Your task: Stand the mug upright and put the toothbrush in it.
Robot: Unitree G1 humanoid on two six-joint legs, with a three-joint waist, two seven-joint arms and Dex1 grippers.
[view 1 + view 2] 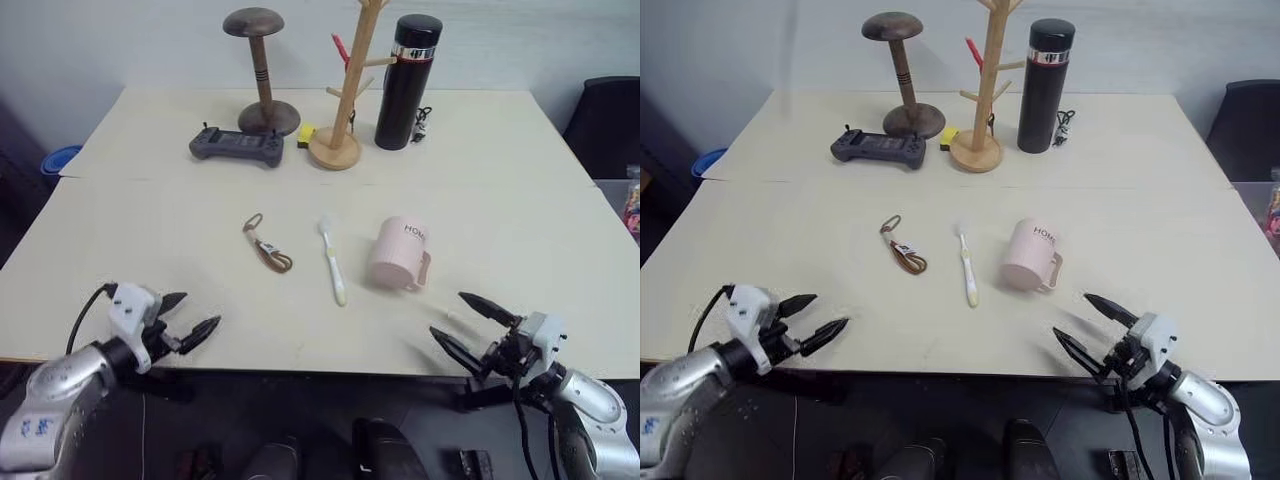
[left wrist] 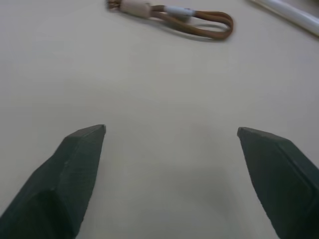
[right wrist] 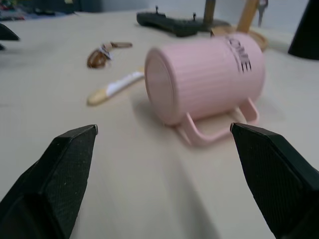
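The mug [image 3: 204, 82] lies on its side on the table [image 1: 150, 240], base toward my right gripper [image 1: 468, 325], handle down. That arm is nearer. Both grippers gape empty; the toothbrush [image 1: 332, 262] lies just left of the mug.

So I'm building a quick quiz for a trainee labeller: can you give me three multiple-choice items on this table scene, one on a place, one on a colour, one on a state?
1. Where does the toothbrush lie?
A. Between the brown strap loop and the mug
B. Inside the mug
C. Beside the black flask

2. What colour is the mug?
A. Blue
B. Pale pink
C. Black

3. How is the mug sitting?
A. Upright
B. On its side, handle against the table
C. Held in the right gripper

Answers: 1 A, it lies flat with the loop on one side and the mug on the other. 2 B, its ribbed wall is pink. 3 B, the right wrist view shows its base facing out and both grippers open and clear of it.
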